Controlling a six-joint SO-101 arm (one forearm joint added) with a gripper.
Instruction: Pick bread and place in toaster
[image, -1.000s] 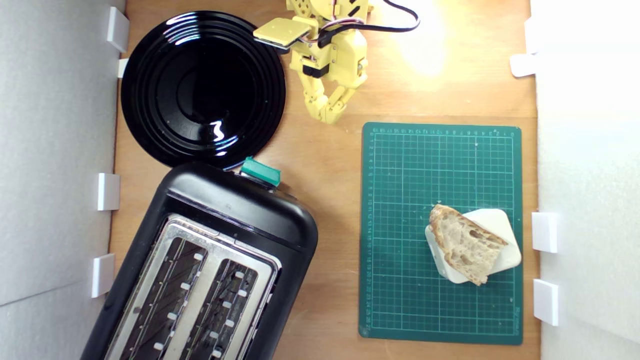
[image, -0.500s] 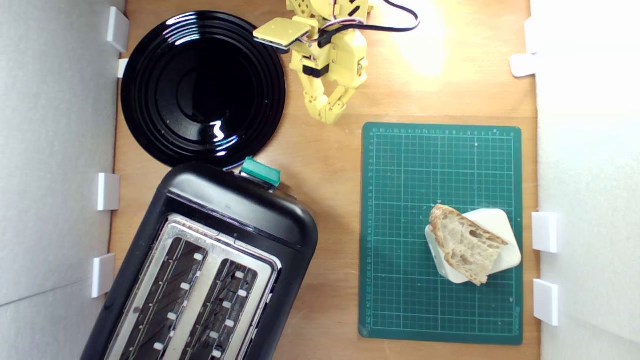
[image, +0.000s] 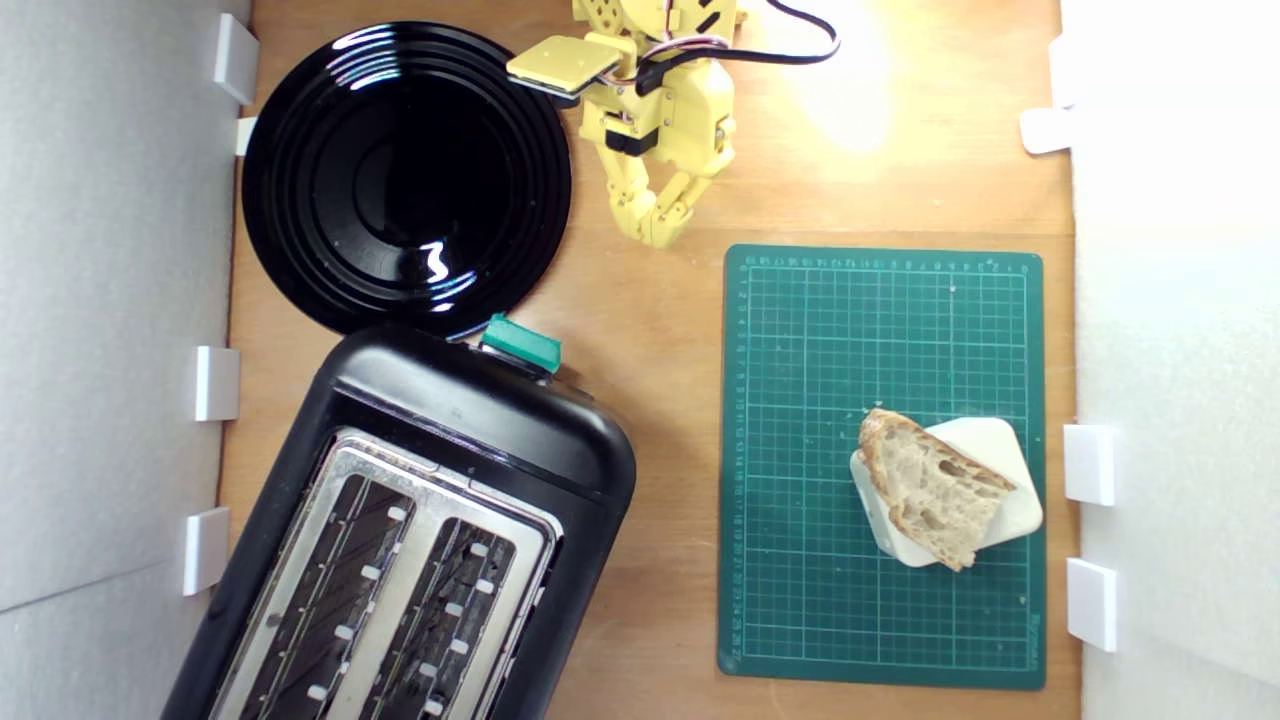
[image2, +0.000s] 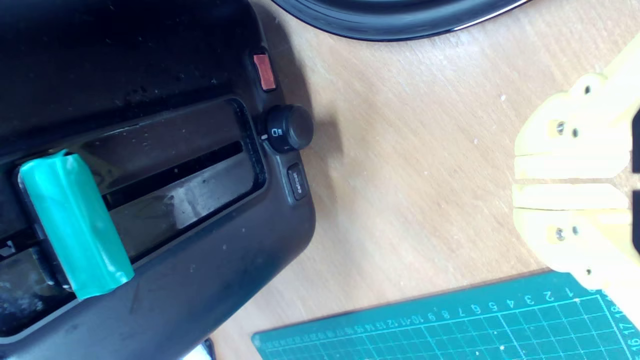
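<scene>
A wedge of bread (image: 932, 486) with pale holey crumb and brown crust lies on a small white box (image: 1010, 470) at the exterior view's lower right. The black toaster (image: 400, 540) with a silver two-slot top fills the lower left, its teal lever (image: 522, 342) facing the arm. In the wrist view the toaster's end (image2: 165, 280) and teal lever (image2: 75, 220) show close up. My yellow gripper (image: 655, 232) hangs at the top centre, far from the bread, shut with nothing in it; its fingertips (image2: 565, 172) are pressed together.
A glossy black plate (image: 405, 175) lies at the exterior view's upper left, beside my gripper. A green cutting mat (image: 800, 350) carries the white box. White foam walls with clips (image: 1088, 462) border both sides. A black cable (image: 800, 40) trails from the arm.
</scene>
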